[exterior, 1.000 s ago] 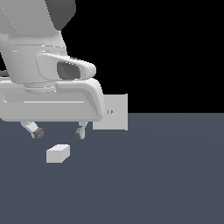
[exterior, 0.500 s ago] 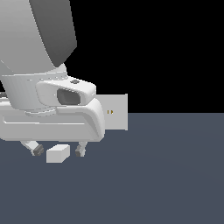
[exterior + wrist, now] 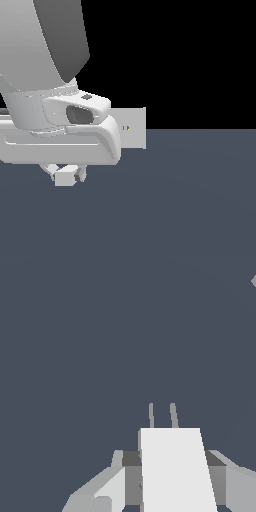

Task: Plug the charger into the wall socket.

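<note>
The charger [image 3: 66,176], a small white block, lies on the dark floor under the arm. My gripper [image 3: 65,173] has come down over it, with one finger at each side of the block. In the wrist view the charger [image 3: 174,471] fills the space between the fingers [image 3: 224,480], whose dark pads lie against its two sides; two thin prongs stick out of its far end. The wall socket [image 3: 135,128] is an upright white square plate with tiny yellowish marks. It stands farther back, toward the exterior view's right of the charger, and the arm's hand hides part of it.
The arm's large white body [image 3: 45,65] fills the exterior view's left and hides the floor behind it. A dark grey floor [image 3: 190,200] stretches out toward the exterior view's right. A tiny pale sliver [image 3: 254,280] shows at the wrist picture's edge.
The arm has dropped from above the floor down onto the charger. The fingers, spread wide before, now sit close at the block's sides. The charger lies where it did.
</note>
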{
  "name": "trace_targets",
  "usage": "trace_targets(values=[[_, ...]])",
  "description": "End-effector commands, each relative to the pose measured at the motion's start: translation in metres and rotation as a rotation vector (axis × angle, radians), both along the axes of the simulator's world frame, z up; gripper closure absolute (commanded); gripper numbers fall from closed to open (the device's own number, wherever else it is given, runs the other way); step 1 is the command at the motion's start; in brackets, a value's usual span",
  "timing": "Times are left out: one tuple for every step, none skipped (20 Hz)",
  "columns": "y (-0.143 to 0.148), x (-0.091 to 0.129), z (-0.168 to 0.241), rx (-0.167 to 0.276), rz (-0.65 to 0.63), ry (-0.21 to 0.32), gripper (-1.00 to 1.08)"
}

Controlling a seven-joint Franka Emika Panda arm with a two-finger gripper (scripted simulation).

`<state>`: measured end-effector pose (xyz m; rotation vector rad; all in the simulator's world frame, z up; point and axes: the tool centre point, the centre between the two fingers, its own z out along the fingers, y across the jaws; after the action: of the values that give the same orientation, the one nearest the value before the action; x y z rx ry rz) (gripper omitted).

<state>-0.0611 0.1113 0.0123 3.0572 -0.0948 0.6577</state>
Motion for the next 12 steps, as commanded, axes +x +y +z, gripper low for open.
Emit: trace_targets(values=[[0.002,0.0,-0.001,0.001,0.004,0.0,1.08],[0.002,0.0,-0.001,0.001,0.004,0.0,1.08],[0.002,0.0,-0.001,0.001,0.004,0.0,1.08],[0.0,0.0,0.0,0.0,0.0,0.0,1.08],[0.0,0.0,0.0,0.0,0.0,0.0,1.08],[-0.001,0.0,0.001,0.0,0.0,0.0,1.08],[-0.002,0.0,0.002,0.0,0.0,0.0,1.08],[-0.004,0.0,0.003,0.0,0.001,0.0,1.08],[-0.006,0.0,0.005,0.0,0.002,0.0,1.08],[-0.009,0.0,0.007,0.0,0.003,0.0,1.08],[-0.012,0.0,0.01,0.0,0.004,-0.001,1.08],[-0.015,0.0,0.012,-0.001,0.005,-0.001,1.08]])
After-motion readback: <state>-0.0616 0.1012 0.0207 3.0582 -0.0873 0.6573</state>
